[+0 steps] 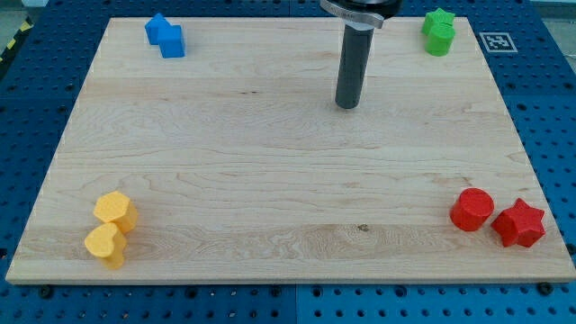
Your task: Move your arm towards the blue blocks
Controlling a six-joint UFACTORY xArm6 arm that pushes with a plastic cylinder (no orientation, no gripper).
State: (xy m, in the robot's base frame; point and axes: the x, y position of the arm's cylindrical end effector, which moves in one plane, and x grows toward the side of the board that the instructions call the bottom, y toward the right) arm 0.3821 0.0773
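Observation:
Two blue blocks sit together at the view's top left: one blue block (157, 28) with a peaked top and a blue cube-like block (173, 41) touching it just to its lower right. My tip (347, 105) is the lower end of the dark rod, which comes down from the view's top centre. The tip rests on the board well to the right of the blue blocks and a little lower, touching no block.
Two green blocks (439, 32) stand at the top right. A red cylinder (472, 209) and a red star (519, 224) lie at the bottom right. A yellow hexagon (115, 210) and a yellow heart (106, 245) lie at the bottom left. The wooden board (270, 180) ends on a blue pegboard.

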